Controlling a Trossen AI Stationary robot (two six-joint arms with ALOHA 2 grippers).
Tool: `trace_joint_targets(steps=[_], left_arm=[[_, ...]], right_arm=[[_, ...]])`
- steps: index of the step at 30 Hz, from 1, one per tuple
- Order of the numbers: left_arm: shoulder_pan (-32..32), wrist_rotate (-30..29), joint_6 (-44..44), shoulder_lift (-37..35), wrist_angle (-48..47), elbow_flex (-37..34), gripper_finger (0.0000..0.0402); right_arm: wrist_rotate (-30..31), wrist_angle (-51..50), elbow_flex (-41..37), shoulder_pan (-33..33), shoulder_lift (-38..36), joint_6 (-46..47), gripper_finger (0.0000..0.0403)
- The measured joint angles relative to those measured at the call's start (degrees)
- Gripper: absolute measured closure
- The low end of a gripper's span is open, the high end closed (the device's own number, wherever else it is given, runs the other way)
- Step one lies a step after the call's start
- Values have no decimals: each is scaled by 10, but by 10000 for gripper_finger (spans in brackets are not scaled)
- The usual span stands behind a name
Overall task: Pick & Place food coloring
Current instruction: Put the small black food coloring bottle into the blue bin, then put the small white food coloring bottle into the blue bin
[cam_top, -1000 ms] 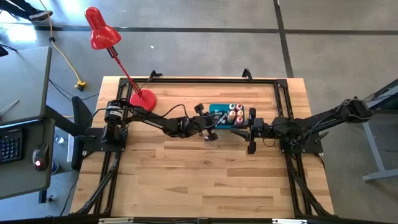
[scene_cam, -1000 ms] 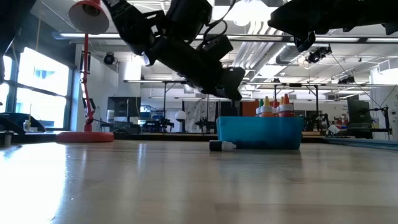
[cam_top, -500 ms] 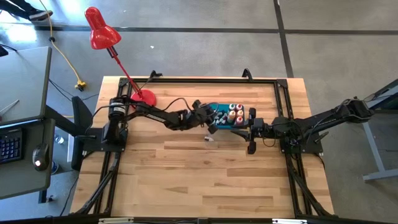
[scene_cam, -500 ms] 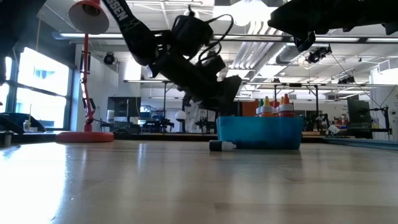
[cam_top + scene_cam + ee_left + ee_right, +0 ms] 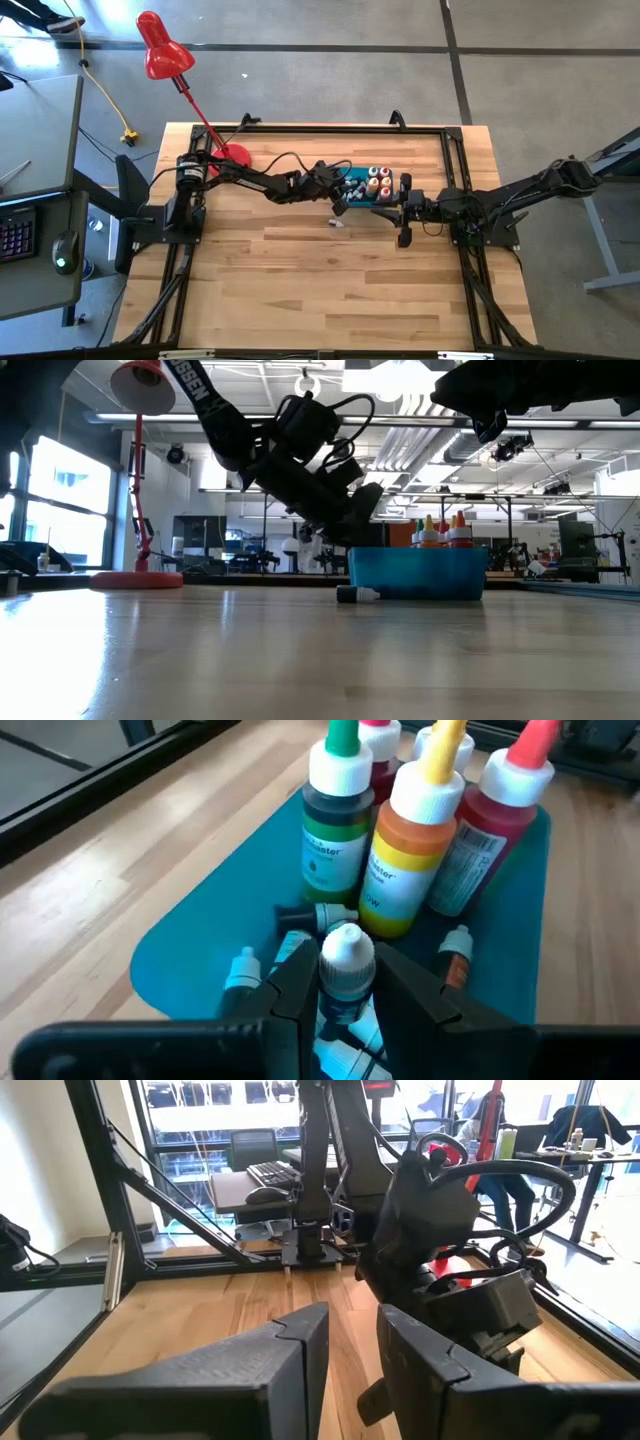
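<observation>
A blue bin (image 5: 362, 178) sits mid-table. In it stand green-tipped (image 5: 331, 820), yellow-orange (image 5: 412, 840) and red (image 5: 495, 830) food coloring bottles, and several tiny ones lie on its floor (image 5: 243, 972). My left gripper (image 5: 343, 192) hovers over the bin's near-left part, shut on a tiny dark bottle with a white cap (image 5: 347, 965). One more tiny bottle (image 5: 337, 221) lies on its side on the table in front of the bin (image 5: 357, 594). My right gripper (image 5: 403, 212) waits right of the bin, open and holding nothing. My left gripper pinches the tiny bottle by its body just below the white cap (image 5: 345, 992), one finger (image 5: 295, 982) on either side. The fingers slant down from the table's left. The bottle is lifted clear above the bin's floor, cap pointing up.
A red desk lamp (image 5: 229, 158) stands on the table's far left part. The black frame rail (image 5: 340, 128) runs along the far edge. Bare wood (image 5: 330, 290) stretches across the near half of the table.
My left gripper, shut on the tiny bottle, has moved lower over the bin. The bottle on the table has stayed put.
</observation>
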Motion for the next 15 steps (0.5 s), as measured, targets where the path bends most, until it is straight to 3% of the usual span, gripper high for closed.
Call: trace_joint_targets(steps=[8,15], left_arm=[[0,28,18,0,-12,5,322],[0,36,54,-1,-106,62,264]], right_arm=[[0,0,0,0,0,0,320],[0,0,0,0,0,0,320]])
